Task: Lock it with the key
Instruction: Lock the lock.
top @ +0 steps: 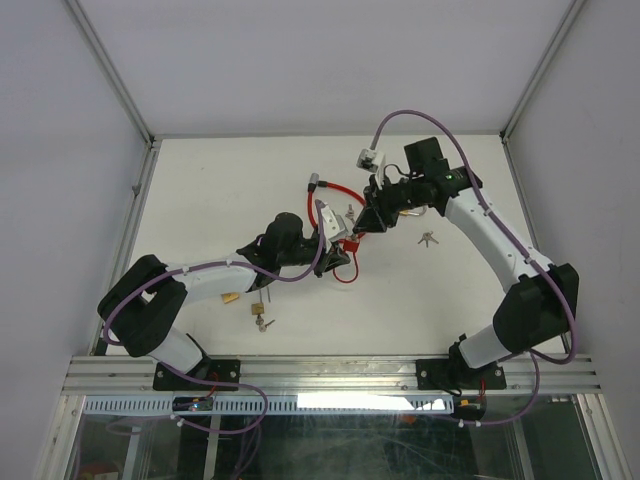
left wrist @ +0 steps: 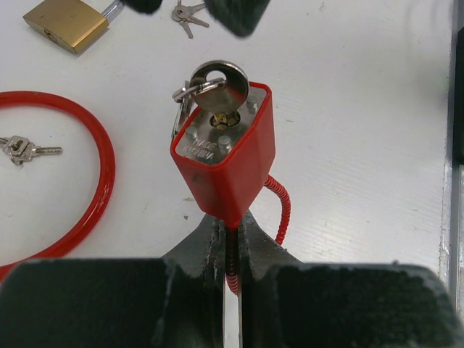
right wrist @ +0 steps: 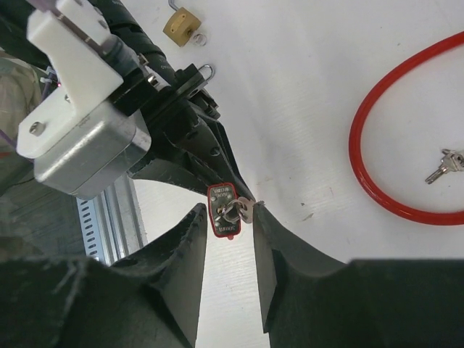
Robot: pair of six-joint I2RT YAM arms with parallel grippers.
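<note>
The red padlock [left wrist: 228, 156] is held up off the table, keyhole face toward the right arm, with a silver key [left wrist: 221, 83] sticking out of its keyhole. My left gripper [left wrist: 230, 243] is shut on the lock's red coiled shackle cable [left wrist: 283, 210] just below the body. In the right wrist view the padlock [right wrist: 223, 212] and key [right wrist: 244, 210] sit between the tips of my right gripper [right wrist: 228, 217]. Its jaws stand open with a gap on either side of the lock, and the right finger [right wrist: 262, 225] is right beside the key head. From above, both grippers meet at the padlock [top: 350, 246].
A red cable loop [left wrist: 98, 181] lies on the table behind the red padlock, with a small bunch of keys [left wrist: 22, 148] inside it. A brass padlock [left wrist: 69, 23] and more keys [left wrist: 187, 14] lie beyond. Another bunch of keys [top: 428, 238] lies right of the right gripper.
</note>
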